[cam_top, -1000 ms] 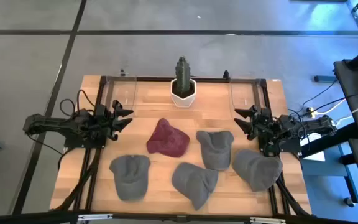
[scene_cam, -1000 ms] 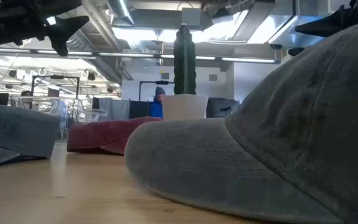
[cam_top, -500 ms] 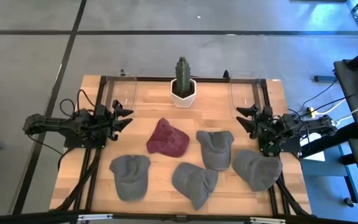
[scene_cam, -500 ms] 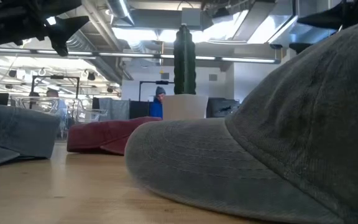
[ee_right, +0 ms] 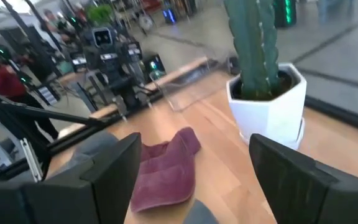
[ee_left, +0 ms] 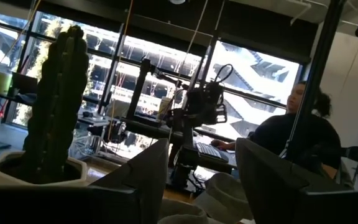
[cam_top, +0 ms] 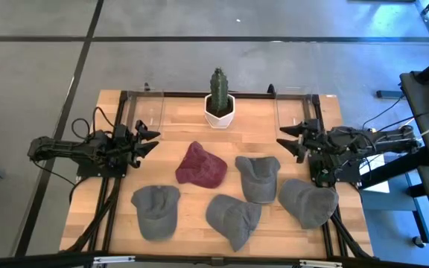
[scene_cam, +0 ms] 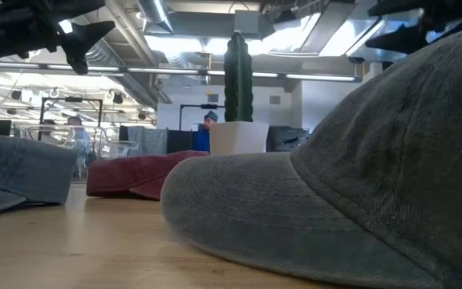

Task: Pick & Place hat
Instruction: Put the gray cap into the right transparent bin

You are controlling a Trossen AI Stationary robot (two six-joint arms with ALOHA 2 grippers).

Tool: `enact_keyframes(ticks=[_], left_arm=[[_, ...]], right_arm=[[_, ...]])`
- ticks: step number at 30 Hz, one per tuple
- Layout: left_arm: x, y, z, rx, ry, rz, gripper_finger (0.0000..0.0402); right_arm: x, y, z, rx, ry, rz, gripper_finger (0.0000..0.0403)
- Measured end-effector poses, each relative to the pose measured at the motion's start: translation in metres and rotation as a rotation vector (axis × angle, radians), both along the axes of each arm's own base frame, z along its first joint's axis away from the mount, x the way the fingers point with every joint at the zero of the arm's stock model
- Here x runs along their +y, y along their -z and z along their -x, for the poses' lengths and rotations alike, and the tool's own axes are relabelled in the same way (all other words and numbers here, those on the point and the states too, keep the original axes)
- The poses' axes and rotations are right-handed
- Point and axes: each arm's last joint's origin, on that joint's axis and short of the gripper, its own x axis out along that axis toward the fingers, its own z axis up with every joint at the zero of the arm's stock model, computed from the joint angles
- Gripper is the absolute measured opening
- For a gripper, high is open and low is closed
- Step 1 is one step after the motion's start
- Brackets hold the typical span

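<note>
Your right gripper (cam_top: 289, 141) has swung toward frame centre, jaws wide, empty; left gripper (cam_top: 146, 140) unchanged, part-open. The high, low and right wrist views show the red hat (ee_right: 163, 171).

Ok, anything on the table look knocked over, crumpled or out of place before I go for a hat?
Nothing stands out. The red hat and four grey hats lie flat on the table, the cactus pot stands upright, and both claws hover empty at the sides.

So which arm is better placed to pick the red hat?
Probably the left. The left gripper is nearer the red hat, with bare table between; the right gripper, jaws open, has a grey hat nearer.
</note>
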Motion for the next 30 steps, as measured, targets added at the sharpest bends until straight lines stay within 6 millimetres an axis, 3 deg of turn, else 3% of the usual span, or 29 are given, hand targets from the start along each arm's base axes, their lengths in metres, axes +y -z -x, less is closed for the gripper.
enact_keyframes(ticks=[8, 17, 21, 26, 30], left_arm=[[0.000, 0.000, 0.000, 0.003, -0.002, 0.001, 0.0183], [0.000, 0.000, 0.000, 0.004, -0.003, 0.001, 0.0182], [0.001, 0.000, 0.000, 0.004, -0.026, 0.010, 0.0184], [0.003, 0.001, 0.000, 0.005, -0.102, 0.040, 0.0182], [0.004, 0.001, 0.001, 0.009, -0.133, 0.052, 0.0181]], right_arm=[[0.004, -0.033, -0.024, 0.206, 0.049, -0.104, 0.0299], [0.009, -0.070, -0.029, 0.428, 0.070, -0.358, 0.0299], [0.014, -0.070, -0.026, 0.683, 0.037, -0.542, 0.0299], [0.029, -0.057, -0.025, 1.037, -0.008, -0.764, 0.0299], [0.045, -0.048, -0.026, 1.275, 0.050, -0.978, 0.0299]])
